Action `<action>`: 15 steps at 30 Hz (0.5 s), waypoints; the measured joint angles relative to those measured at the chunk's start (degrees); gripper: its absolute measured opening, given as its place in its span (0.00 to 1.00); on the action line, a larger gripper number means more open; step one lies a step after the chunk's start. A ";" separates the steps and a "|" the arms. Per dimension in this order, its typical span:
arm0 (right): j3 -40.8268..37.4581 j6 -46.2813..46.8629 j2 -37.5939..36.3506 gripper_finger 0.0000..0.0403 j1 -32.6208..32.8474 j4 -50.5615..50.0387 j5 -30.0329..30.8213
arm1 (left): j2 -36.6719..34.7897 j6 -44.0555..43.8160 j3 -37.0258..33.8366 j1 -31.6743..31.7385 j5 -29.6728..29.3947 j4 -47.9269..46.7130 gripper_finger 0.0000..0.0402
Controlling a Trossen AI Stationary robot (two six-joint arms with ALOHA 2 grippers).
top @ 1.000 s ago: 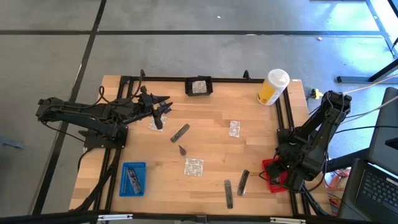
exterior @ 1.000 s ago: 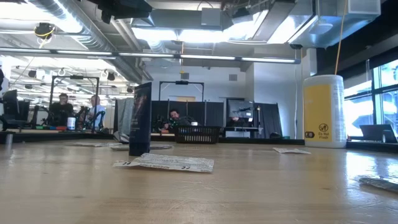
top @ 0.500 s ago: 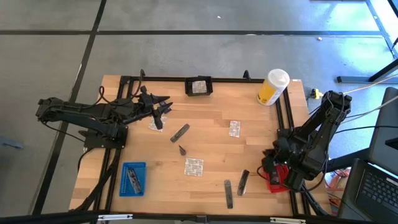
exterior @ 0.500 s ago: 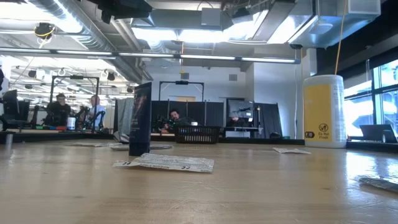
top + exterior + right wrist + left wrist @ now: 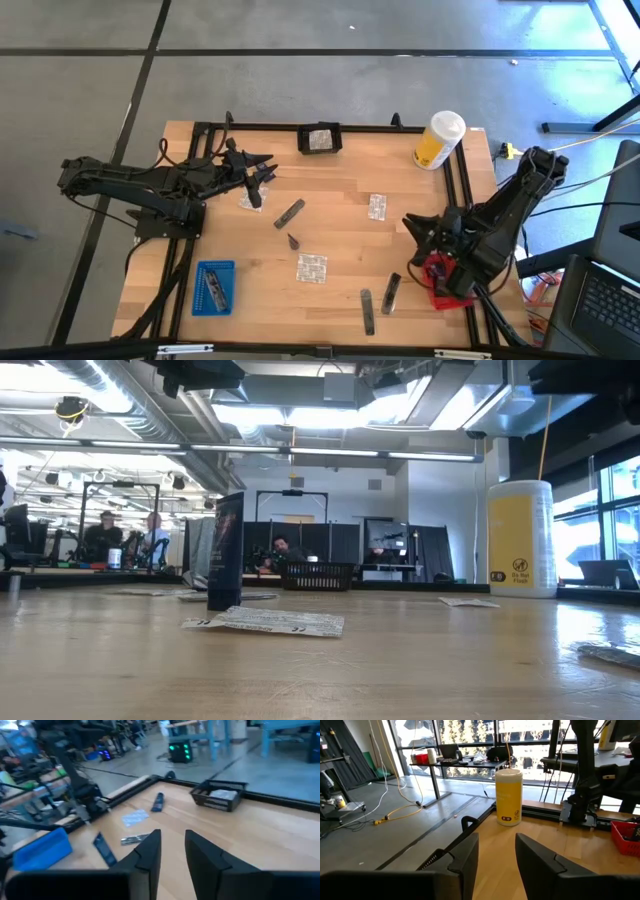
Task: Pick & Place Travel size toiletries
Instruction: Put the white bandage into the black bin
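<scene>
- Reaching out from the right edge of the light wooden worktop, the right gripper hangs above the wood with its 2 dark fingers parted and nothing between them; by my judgement it is rising and pulling back from the red basket, and it points inward.
- Lying nearest that gripper, toward the front edge, are 2 slim flat grey sticks, loose on the wood and apart from its fingers.
- Resting near the middle of the worktop is a square silvery-white foil sachet, with a short dark purple-black tube just beside it.
- Sitting toward the right edge, a second square foil sachet is close to the right gripper but not touching it.
- Waiting near the back-left corner, the left gripper is likewise spread and empty, so that arm looks idle.
- Holding 1 more sachet, the black mesh basket stands at the back edge, probably the drop point.
</scene>
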 joint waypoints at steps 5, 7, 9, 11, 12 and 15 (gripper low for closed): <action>0.00 -2.81 0.00 0.30 -3.17 1.07 -2.00 | 0.00 0.02 0.00 0.00 0.00 0.02 0.31; 0.00 -4.59 0.00 0.33 -4.30 1.11 -2.00 | 0.00 0.02 0.00 0.02 0.00 0.00 0.31; 0.00 -5.95 0.00 0.35 -5.54 1.12 -2.01 | 0.00 0.01 0.00 0.00 0.00 0.01 0.31; 0.00 -6.37 0.00 0.36 -6.73 1.14 -2.05 | 0.00 0.01 0.00 0.02 -0.01 0.00 0.31; 0.00 -6.41 0.00 0.37 -7.29 1.23 -2.44 | 0.00 0.00 0.02 0.02 0.00 0.00 0.31; 0.00 -9.07 0.00 0.39 -9.08 2.82 -7.06 | 0.00 0.02 0.02 0.02 0.00 0.00 0.31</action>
